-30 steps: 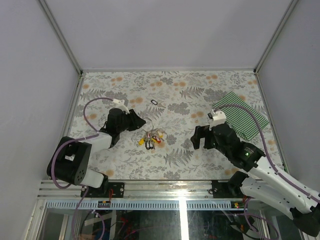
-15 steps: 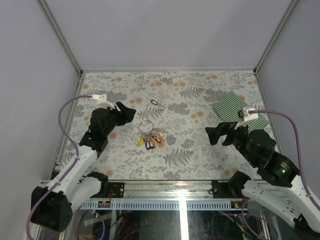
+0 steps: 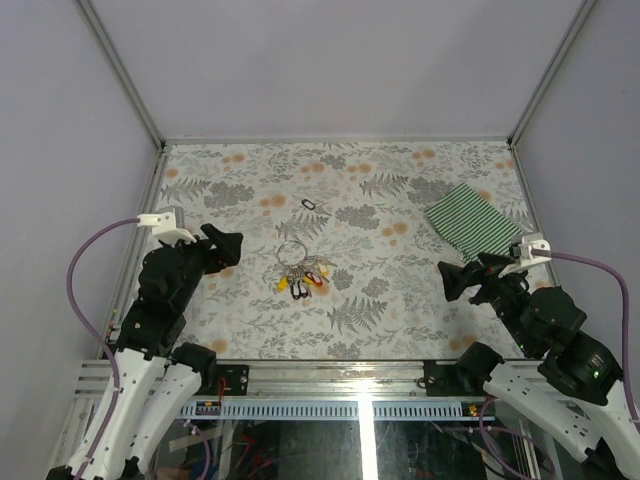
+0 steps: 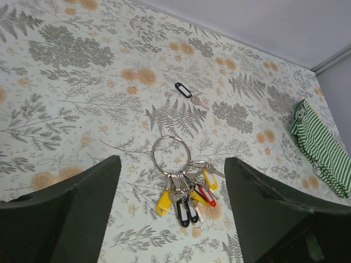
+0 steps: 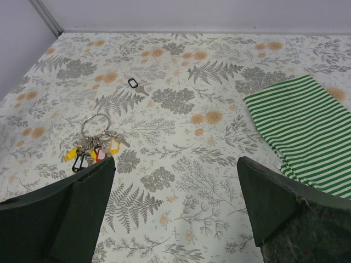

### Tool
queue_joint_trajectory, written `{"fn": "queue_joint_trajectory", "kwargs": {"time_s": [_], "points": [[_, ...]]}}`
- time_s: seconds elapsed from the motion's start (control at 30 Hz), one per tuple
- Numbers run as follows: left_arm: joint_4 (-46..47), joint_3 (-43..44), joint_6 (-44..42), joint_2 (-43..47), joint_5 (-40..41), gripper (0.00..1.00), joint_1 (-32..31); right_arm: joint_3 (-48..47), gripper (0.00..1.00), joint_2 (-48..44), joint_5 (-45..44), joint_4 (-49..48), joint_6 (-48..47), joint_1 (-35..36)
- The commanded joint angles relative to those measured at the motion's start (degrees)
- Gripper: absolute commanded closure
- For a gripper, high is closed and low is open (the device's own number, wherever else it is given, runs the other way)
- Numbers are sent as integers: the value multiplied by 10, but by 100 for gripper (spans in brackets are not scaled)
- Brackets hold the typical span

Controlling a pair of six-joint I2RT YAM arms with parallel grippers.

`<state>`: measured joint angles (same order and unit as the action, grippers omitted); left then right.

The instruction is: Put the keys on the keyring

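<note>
The keyring (image 3: 281, 250) lies flat on the flowered table, a thin silver circle. Several keys (image 3: 305, 281) with yellow, black and red heads hang on it in a fanned bunch at its near side. The left wrist view shows the keyring (image 4: 154, 159) and the keys (image 4: 184, 204) lying on the table beyond the open fingers. My left gripper (image 3: 228, 247) stands open to the left of the ring, apart from it, holding nothing. My right gripper (image 3: 455, 281) is open and empty at the right, far from the bunch; its view has the keys (image 5: 90, 154) at the left.
A small dark oval loop (image 3: 309, 205) lies behind the ring, with a small pale metal piece (image 4: 198, 101) beside it. A folded green-striped cloth (image 3: 470, 225) lies at the back right. Grey walls enclose the table on three sides.
My left gripper has drawn back leftward from the ring and its jaws have spread. The right arm has pulled back toward the near right. The bunch of keys stays where it was.
</note>
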<state>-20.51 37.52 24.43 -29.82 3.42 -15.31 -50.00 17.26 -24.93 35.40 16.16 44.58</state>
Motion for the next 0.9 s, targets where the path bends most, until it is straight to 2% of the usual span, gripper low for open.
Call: {"fn": "queue_joint_trajectory", "kwargs": {"time_s": [0.0, 0.13, 0.47, 0.87], "points": [[-37, -1, -17, 34, 34, 19, 5, 15, 1, -11, -21, -1, -16, -1], [-38, 1, -20, 34, 35, 11, 5, 19, 1, -12, -21, -1, -16, 0], [-40, 4, -22, 35, 30, 0, 5, 28, 1, -16, -20, 2, -17, 0], [-37, 0, -21, 33, 32, 0, 4, 30, 1, -8, -9, 5, -25, -1]]}}
